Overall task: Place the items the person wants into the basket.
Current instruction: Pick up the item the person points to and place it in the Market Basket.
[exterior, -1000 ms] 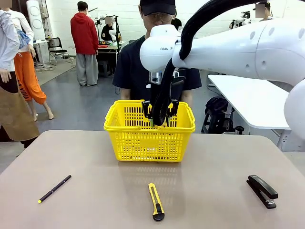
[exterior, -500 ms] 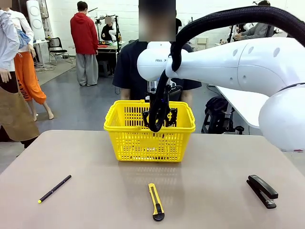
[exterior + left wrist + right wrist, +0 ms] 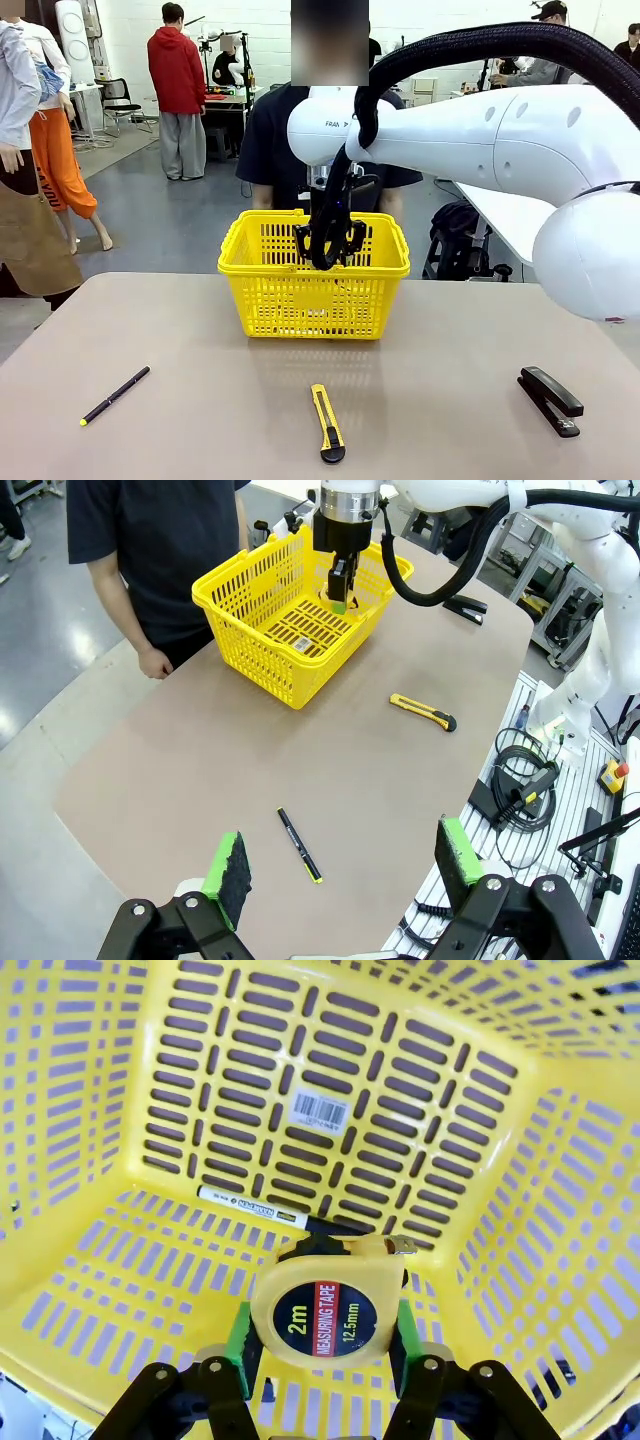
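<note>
- Two right fingers (image 3: 238, 1338) pinched the tape measure (image 3: 325, 1312) inside the basket (image 3: 300, 300).
- One marker (image 3: 250, 1208) lay on the basket floor.
- Both left fingers (image 3: 228, 875) were spread above the table (image 3: 200, 770).
- One utility knife (image 3: 326, 422) lay at 6 o'clock from the basket.

- Place: robotics lab in an open hall.
- Centre: white robot arm (image 3: 500, 130) over a beige table (image 3: 200, 420).
- Upper left, front view: cluttered workbench (image 3: 225, 97), black office chair (image 3: 118, 100), bystander in red hoodie (image 3: 178, 90).
- Right: white table (image 3: 530, 205).
- Grey smooth floor (image 3: 170, 220).
- Lower right, left wrist view: coiled cables (image 3: 520, 770).
</note>
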Controlling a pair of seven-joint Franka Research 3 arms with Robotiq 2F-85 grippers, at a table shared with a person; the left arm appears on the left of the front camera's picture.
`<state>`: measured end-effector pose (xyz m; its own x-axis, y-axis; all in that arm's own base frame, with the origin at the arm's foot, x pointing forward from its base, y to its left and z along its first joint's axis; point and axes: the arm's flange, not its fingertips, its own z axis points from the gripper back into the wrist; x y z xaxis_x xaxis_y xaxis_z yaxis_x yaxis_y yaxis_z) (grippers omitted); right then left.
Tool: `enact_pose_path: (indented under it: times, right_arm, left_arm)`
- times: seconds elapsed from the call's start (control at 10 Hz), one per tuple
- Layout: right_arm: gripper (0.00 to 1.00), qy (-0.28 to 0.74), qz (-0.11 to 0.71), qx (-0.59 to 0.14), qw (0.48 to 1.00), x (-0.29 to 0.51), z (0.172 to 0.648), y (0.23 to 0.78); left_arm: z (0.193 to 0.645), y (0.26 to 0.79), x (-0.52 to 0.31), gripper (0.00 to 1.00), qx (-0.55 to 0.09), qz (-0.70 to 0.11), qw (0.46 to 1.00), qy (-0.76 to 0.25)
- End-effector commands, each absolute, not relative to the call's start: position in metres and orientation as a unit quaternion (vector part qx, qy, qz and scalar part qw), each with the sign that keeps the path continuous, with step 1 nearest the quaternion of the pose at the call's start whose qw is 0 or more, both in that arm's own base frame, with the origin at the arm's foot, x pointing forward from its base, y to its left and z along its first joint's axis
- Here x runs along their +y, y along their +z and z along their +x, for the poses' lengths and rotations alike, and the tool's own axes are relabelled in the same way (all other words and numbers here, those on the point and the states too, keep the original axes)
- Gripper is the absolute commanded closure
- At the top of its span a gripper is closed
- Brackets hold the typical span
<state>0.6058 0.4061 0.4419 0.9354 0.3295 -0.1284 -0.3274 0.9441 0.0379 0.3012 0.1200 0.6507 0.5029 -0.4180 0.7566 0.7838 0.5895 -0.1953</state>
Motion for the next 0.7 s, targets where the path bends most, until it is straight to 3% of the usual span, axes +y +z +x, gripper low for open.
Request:
enact_pose_path:
  times: [0.0, 0.4, 0.6]
  right_arm:
    - [0.35, 0.187, 0.005, 0.048, 0.981, 0.4103, 0.613, 0.4422]
    - [0.0, 0.197, 0.007, 0.037, 0.98, 0.4107, 0.6099, 0.4425]
    - [0.0, 0.198, 0.01, 0.031, 0.98, 0.4093, 0.6074, 0.4456]
  left_arm:
    - [0.3005, 0.6515, 0.1197, 0.04, -0.341, -0.274, 0.821, -0.368]
    - [0.3005, 0.6515, 0.1197, 0.04, -0.341, -0.274, 0.821, -0.368]
    - [0.3005, 0.6515, 0.1197, 0.04, -0.341, -0.274, 0.821, -0.368]
